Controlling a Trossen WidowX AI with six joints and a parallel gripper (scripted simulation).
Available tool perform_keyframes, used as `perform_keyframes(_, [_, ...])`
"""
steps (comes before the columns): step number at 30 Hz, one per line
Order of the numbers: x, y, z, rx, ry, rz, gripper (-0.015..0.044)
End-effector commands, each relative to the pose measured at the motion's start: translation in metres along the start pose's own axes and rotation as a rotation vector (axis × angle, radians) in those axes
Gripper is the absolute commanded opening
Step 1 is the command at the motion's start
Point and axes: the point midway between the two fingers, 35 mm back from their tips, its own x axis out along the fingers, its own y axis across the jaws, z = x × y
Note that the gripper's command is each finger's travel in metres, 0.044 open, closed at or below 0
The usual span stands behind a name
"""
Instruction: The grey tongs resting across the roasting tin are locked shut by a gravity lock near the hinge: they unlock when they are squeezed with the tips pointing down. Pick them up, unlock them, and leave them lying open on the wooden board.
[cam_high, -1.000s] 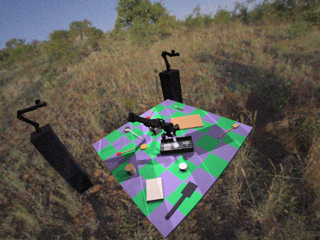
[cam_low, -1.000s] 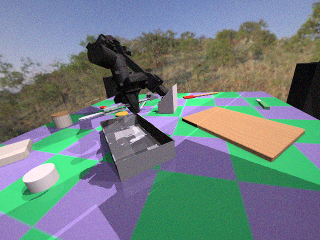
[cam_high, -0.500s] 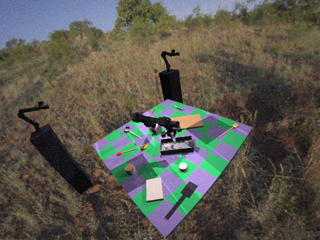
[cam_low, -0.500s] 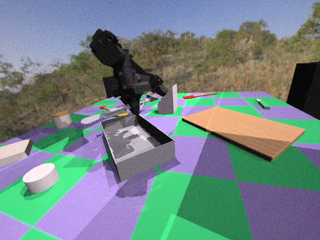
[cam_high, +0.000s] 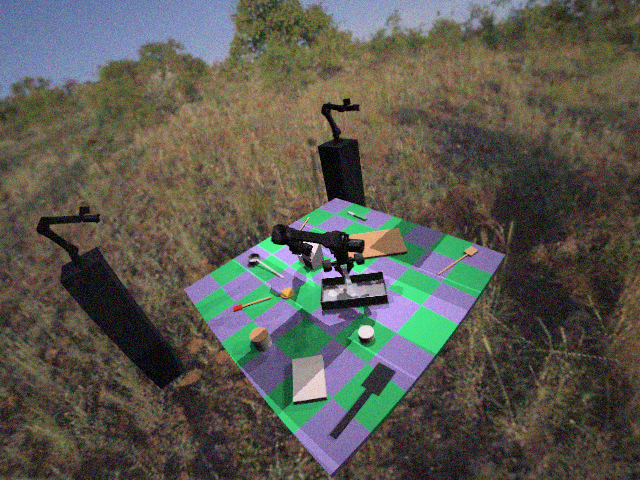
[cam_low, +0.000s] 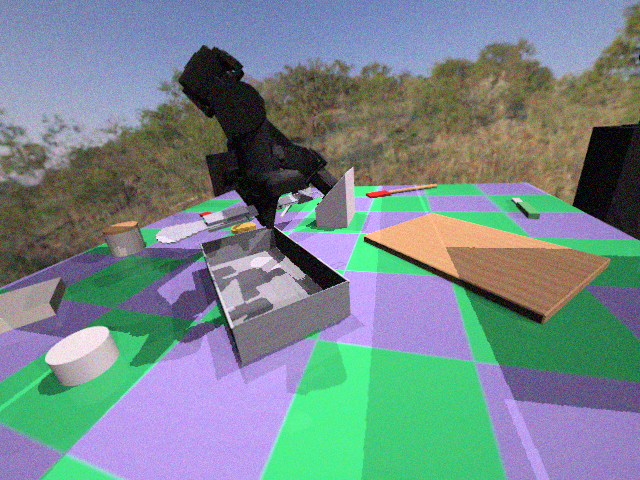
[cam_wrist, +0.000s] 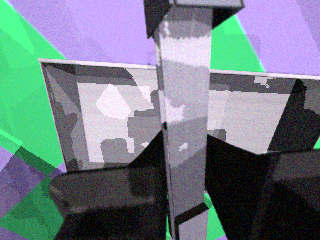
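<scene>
The grey tongs (cam_high: 347, 277) (cam_low: 176, 230) (cam_wrist: 185, 95) are held above the roasting tin (cam_high: 354, 304) (cam_low: 294, 321) (cam_wrist: 56, 115). My gripper (cam_high: 343, 268) (cam_low: 268, 221) (cam_wrist: 176, 134) is shut on them, a finger on each side. In the exterior view a broad pale end sticks out to the left and another part shows to the right behind the arm. A dark block sits on them at the top of the wrist view. Whether the arms are locked cannot be told. The wooden board (cam_high: 387, 242) (cam_low: 413, 235) lies flat, apart from the tin, with nothing on it.
A pale wedge block (cam_high: 311, 256) (cam_low: 340, 204) stands between the arm and the board. A white cylinder (cam_high: 366, 333) (cam_low: 85, 357), a yellow disc (cam_high: 287, 292) (cam_low: 243, 227) and a wood-topped jar (cam_high: 260, 338) (cam_low: 124, 241) stand around the tin. A black spatula (cam_high: 378, 379) lies farther off.
</scene>
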Motion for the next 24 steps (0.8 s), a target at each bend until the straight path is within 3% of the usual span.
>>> perform_keyframes(1, [-0.001,-0.002,0.001,0.01,-0.001,-0.001,-0.015])
perform_keyframes(24, [-0.039,-0.095,0.059,0.488,-0.01,-0.022,-0.015])
